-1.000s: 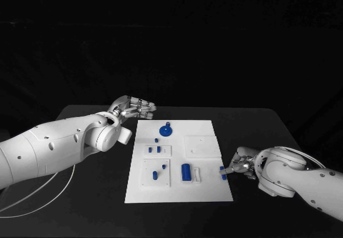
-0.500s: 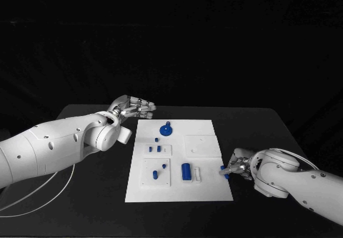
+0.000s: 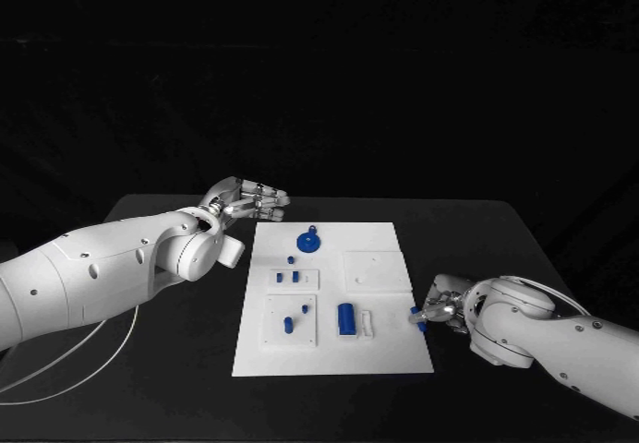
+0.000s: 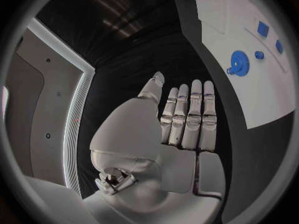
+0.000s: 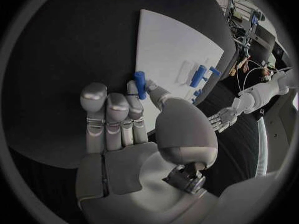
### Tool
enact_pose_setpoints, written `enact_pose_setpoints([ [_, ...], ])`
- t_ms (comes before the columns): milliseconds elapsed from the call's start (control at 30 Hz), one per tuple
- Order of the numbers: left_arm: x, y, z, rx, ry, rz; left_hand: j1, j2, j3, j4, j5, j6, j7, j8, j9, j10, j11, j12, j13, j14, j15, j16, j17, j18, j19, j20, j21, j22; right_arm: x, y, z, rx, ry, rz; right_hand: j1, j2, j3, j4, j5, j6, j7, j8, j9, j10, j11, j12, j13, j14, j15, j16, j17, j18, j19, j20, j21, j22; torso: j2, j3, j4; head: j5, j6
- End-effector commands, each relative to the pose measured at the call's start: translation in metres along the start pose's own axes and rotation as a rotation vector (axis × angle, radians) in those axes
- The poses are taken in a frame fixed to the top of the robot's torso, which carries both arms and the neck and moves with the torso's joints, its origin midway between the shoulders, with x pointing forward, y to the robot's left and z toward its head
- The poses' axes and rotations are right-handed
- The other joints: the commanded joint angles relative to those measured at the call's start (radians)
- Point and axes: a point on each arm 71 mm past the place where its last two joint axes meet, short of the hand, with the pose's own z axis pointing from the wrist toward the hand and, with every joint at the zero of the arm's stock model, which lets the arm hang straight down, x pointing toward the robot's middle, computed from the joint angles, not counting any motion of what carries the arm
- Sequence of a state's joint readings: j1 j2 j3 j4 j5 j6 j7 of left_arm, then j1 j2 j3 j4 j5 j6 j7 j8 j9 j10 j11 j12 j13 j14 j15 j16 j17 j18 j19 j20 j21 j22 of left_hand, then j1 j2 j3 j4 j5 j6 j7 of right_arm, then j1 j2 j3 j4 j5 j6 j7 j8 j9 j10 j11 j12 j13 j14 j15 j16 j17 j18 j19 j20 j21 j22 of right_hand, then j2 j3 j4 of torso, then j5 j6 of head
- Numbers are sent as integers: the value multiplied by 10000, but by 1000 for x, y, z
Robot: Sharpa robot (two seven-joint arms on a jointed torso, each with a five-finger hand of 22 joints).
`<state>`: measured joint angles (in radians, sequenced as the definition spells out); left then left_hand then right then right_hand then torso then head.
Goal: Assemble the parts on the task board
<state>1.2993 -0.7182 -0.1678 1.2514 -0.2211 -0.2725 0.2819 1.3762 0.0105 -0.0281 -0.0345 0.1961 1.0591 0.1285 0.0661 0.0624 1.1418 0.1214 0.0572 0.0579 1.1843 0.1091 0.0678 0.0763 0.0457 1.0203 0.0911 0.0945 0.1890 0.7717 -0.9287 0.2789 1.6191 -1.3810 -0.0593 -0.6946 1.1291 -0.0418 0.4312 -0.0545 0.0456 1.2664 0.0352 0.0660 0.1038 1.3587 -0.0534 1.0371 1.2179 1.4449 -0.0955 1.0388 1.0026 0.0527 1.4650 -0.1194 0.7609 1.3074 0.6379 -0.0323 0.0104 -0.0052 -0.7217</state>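
Observation:
The white task board [image 3: 336, 358] lies mid-table with blue parts on it: a round gear [image 3: 309, 243], a long cylinder [image 3: 346, 318] and small pegs [image 3: 288, 277]. My right hand [image 3: 443, 308] hovers at the board's right edge and pinches a small blue peg [image 3: 421, 318] between thumb and finger. The right wrist view shows that peg [image 5: 140, 84] upright at the fingertips [image 5: 132, 90], beside the board [image 5: 168, 45]. My left hand [image 3: 247, 199] is raised off the board's far left corner, fingers straight and together, holding nothing. The left wrist view shows this hand [image 4: 184, 119] with the gear [image 4: 238, 62] beyond it.
Bare black table [image 3: 493, 240] surrounds the board on all sides. A white cable [image 3: 80, 365] loops under my left arm at the table's left edge.
My right hand, with the blue peg in it, has edged slightly toward the board's right edge. The left hand has not moved.

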Motion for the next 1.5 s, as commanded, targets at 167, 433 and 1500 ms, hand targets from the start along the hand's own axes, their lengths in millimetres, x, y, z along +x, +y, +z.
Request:
enact_pose_setpoints([
  [167, 1, 0, 0, -34, 143, -103, -57, 38, -54, 30, -30, -19, 43, -18, 5, -29, 8, 12, 12, 27, 11, -60, 11, -88, 25, 28, 66, -23, 2, -9, -1, 430, 2, 709, -296, -14, 1381, -1400, 39, 106, -45, -5, 31, 129, -2, -34, 16, 71, -40, -33, -6, -107, 515, -43, 64, 892, -6, -4, -1, 14, 10],
  [433, 2, 0, 0, -71, 162, -109, -57, 38, -54, 30, -30, -19, 43, -18, 5, -29, 8, 12, 12, 27, 11, -60, 11, -88, 25, 28, 66, -23, -17, -8, -9, 221, -332, 1393, -260, -148, 1231, -1167, 98, 189, -92, -13, 52, 196, -18, 15, 35, 76, -37, -11, -56, -99, 516, -23, 120, 896, -4, -11, 2, 30, 10],
  [1500, 10, -2, 3, -63, 350, -157, -65, 46, -81, 37, -36, -20, 42, -18, 5, -43, 11, 12, 12, 16, 14, -60, 13, -87, 14, 34, 92, -71, 29, 64, -14, -1260, 1523, 2047, -311, -14, 649, -1176, 487, 244, -122, -16, -164, 216, -30, 22, 59, 44, -49, 24, -207, -106, 500, -36, 105, 881, 1, 1, 0, 191, -3],
])
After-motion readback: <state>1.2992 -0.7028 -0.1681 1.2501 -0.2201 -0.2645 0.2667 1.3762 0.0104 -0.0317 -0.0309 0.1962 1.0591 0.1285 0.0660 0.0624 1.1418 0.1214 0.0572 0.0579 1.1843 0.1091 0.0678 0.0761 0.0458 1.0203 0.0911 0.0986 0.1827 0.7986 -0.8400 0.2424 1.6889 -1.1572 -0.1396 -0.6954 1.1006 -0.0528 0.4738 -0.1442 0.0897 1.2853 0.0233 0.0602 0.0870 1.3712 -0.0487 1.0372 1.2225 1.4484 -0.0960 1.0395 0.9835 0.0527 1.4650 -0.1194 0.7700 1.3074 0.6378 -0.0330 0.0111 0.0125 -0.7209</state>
